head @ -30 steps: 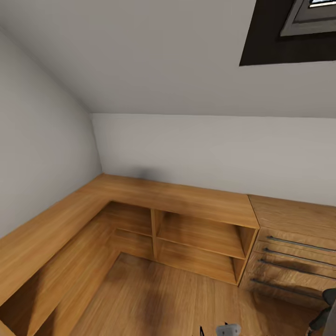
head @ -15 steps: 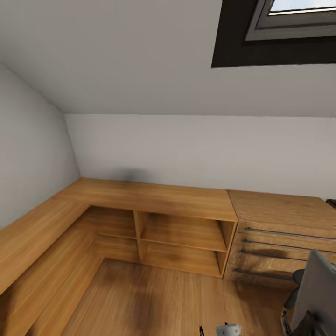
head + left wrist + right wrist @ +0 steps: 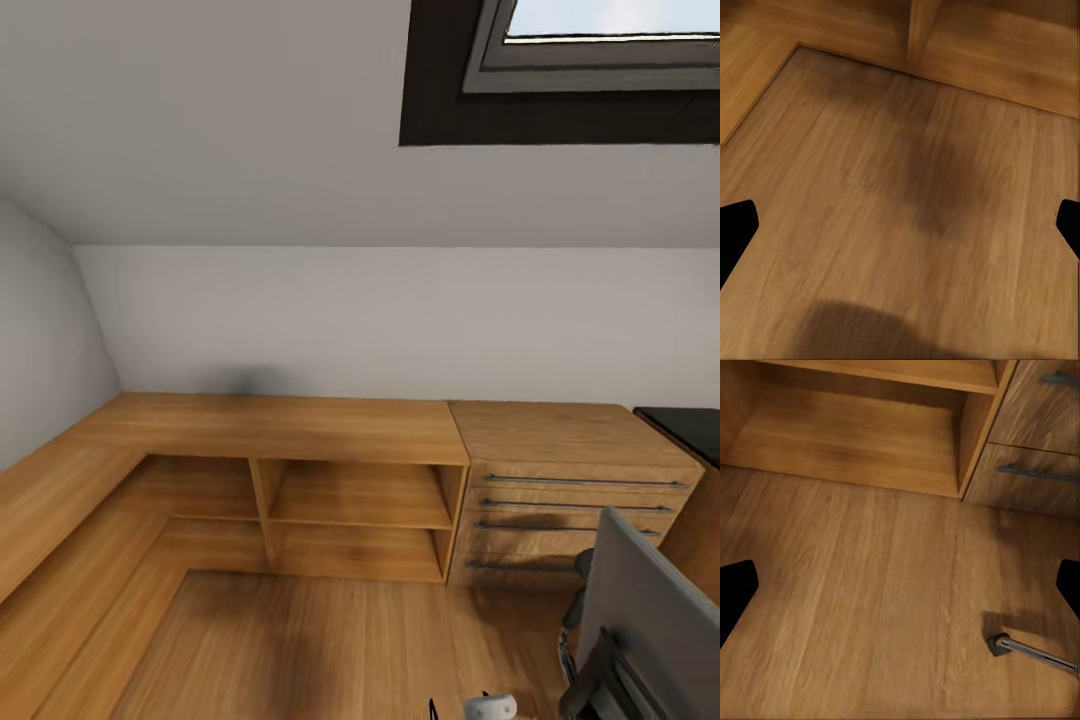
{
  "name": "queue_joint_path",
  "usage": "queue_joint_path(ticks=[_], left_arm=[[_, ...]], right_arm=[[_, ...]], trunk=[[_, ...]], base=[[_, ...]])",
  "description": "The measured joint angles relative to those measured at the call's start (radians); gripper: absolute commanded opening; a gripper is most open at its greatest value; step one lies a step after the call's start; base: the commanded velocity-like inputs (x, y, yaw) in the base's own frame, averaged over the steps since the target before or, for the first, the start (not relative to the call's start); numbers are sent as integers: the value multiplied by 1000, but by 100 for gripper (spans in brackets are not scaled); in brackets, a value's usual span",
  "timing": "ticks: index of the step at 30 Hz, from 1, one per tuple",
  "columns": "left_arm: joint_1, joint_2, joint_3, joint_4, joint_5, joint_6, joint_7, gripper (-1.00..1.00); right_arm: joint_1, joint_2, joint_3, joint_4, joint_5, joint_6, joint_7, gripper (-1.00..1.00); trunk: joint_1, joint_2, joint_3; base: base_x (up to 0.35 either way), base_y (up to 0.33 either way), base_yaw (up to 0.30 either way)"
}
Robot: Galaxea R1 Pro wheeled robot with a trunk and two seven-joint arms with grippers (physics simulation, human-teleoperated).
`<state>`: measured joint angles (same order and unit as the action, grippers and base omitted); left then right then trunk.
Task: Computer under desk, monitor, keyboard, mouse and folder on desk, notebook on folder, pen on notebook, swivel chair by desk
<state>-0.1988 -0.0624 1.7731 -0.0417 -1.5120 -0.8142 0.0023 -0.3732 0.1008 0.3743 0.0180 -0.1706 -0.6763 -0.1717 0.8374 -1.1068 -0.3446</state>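
The swivel chair (image 3: 648, 612) shows its grey back at the lower right of the head view, in front of the drawer cabinet. One chrome leg with a black caster (image 3: 1005, 643) of the chair lies on the floor in the right wrist view. A black corner of the desk (image 3: 690, 430) shows at the right edge. My left gripper (image 3: 900, 232) hangs open over bare wooden floor, its black fingertips (image 3: 735, 229) far apart. My right gripper (image 3: 900, 592) is open too, over the floor near the low shelf. The computer, monitor, keyboard, mouse, folder, notebook and pen are out of view.
A low L-shaped wooden shelf unit (image 3: 300, 430) runs along the left and far walls, with open compartments (image 3: 355, 495). A light wooden drawer cabinet (image 3: 570, 470) with long bar handles stands to its right. A skylight (image 3: 600, 40) sits in the sloped ceiling. Wooden floor (image 3: 330, 650) lies ahead.
The head camera has turned to the right, so the shelf and cabinet slid left in the picture. More of the swivel chair and the desk's black corner have come into view.
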Motion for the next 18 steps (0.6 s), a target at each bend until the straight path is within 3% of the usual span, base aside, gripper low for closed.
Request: queue_joint_path(ticks=[18], left_arm=[[0,9,1,0,4,-32,-8,100]], right_arm=[[0,-1,-2,-1,-1,-3,0,100]], trunk=[[0,0,0]], base=[[0,0,-239]])
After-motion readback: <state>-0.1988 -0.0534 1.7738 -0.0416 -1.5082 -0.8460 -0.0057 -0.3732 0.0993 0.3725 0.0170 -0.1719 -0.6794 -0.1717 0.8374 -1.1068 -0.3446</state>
